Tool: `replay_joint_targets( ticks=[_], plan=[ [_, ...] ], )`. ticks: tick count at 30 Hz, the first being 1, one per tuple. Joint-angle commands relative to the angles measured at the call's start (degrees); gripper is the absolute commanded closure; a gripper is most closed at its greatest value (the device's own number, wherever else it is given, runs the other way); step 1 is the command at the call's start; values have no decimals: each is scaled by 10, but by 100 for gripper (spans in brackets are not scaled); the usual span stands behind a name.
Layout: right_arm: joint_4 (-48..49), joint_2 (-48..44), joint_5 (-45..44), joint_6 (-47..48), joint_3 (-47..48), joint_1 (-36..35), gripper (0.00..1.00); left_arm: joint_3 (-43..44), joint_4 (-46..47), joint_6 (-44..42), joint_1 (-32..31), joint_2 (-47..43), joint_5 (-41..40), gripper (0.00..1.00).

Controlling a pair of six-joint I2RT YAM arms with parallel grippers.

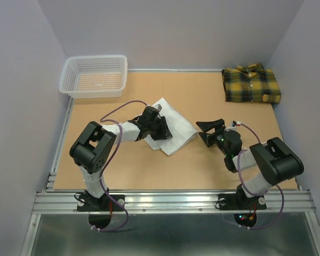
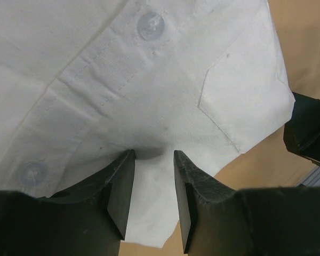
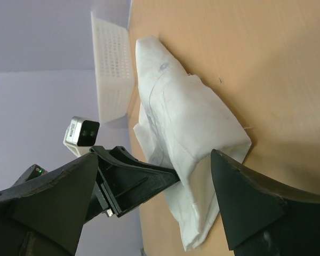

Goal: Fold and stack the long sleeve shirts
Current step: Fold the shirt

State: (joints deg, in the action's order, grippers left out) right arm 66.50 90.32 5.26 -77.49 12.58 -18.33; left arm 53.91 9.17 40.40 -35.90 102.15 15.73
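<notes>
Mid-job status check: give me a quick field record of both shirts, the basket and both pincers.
white shirt: folded, table centre, under left pincer
plaid shirt: folded, far right corner, untouched
basket: far left corner
left pincer: on white shirt, jaws part-open, grip unclear
right pincer: open, beside white shirt, holding nothing
stack: not yet done

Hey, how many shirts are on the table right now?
2. A white shirt lies mid-table at the left end effector; a folded plaid shirt sits at the far right corner. No more show in the basket.
</notes>
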Motion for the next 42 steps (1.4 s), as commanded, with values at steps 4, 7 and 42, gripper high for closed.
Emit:
replay_joint_targets(
  ticks=[4,7,42],
  plan=[
    [-58,-91,-7,126,-1,18,11,-9,-37,-12,0,10,-12,53],
    [-181,-160,-2,201,50,18,11,-9,-36,-14,0,9,-11,53],
    [-135,162,130,205,194,35,43,-54,-26,19,8,29,-5,53]
  ],
)
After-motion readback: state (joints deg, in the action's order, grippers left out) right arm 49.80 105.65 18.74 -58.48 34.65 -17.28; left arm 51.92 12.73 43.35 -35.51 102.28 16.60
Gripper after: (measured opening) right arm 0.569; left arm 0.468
